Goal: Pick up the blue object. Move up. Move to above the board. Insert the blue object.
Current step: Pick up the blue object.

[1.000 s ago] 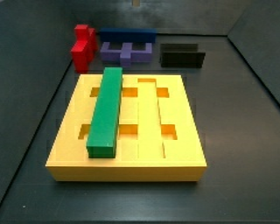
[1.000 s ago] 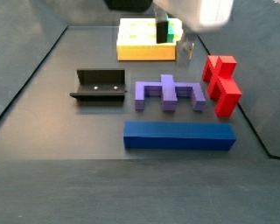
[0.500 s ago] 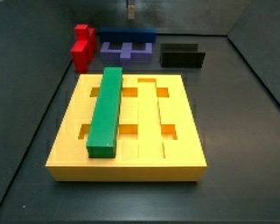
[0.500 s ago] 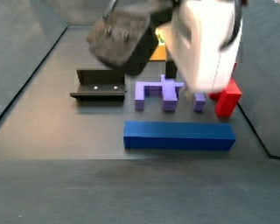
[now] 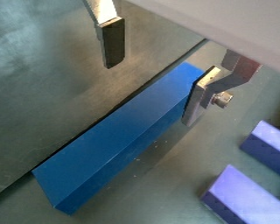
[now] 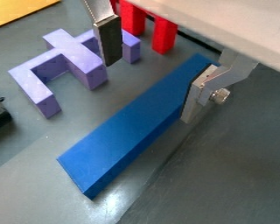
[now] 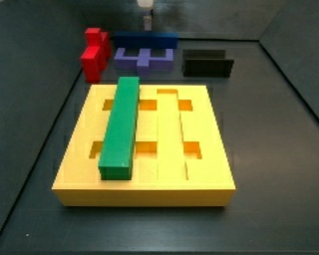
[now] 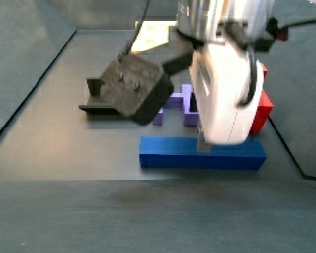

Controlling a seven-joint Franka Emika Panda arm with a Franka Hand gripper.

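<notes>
The blue object [image 6: 130, 127] is a long dark blue bar lying flat on the floor; it also shows in a wrist view [image 5: 113, 153] and in both side views [image 8: 200, 154] [image 7: 147, 41]. My gripper [image 6: 154, 70] is open above the middle of the bar, one finger [image 6: 108, 39] on each side of it, holding nothing; it also shows in a wrist view [image 5: 154, 70]. In a side view my gripper [image 8: 216, 138] hangs just over the bar. The board [image 7: 209, 149] is the yellow grooved slab, with a green bar [image 7: 120, 125] in one groove.
A purple notched block [image 6: 60, 68] and a red notched block stand close beside the blue bar. The dark fixture [image 7: 209, 64] stands near the purple block [image 7: 147, 58]. Grey walls enclose the floor.
My gripper has come down to the blue bar and now hangs just above it. The pieces have not moved.
</notes>
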